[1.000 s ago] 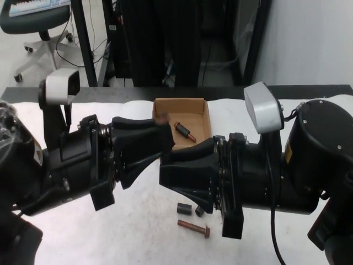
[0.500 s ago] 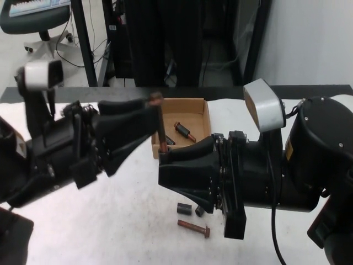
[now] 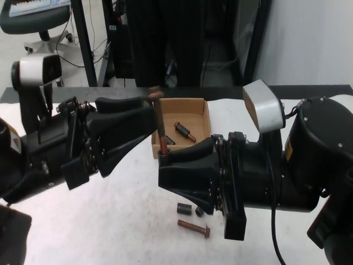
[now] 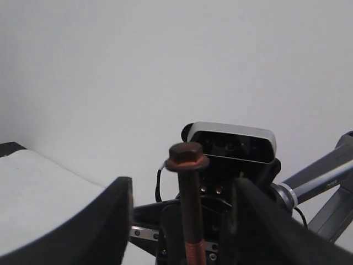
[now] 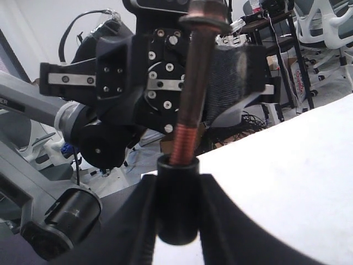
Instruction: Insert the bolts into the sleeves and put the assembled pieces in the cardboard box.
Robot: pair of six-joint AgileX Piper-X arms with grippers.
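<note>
A copper bolt (image 3: 158,118) stands upright with its threaded end in a black sleeve (image 3: 164,149). My right gripper (image 3: 167,161) is shut on that sleeve. In the right wrist view the sleeve (image 5: 177,204) sits between the fingers, and the bolt (image 5: 196,83) rises out of it. My left gripper (image 3: 152,119) is open around the bolt's upper part. The left wrist view shows the bolt (image 4: 188,182) midway between the two fingers with a gap on each side. The cardboard box (image 3: 207,118) lies just behind, holding an assembled piece (image 3: 185,131).
On the white bench in front of the right arm lie two loose black sleeves (image 3: 184,209) (image 3: 199,211) and a loose bolt (image 3: 194,227). Both arms crowd the middle of the bench. Racks and an office chair stand behind the bench.
The left gripper rose from beside the right gripper and set the bolt upright in the sleeve. Its fingers have since spread, and the arm has drawn back slightly to the left.
</note>
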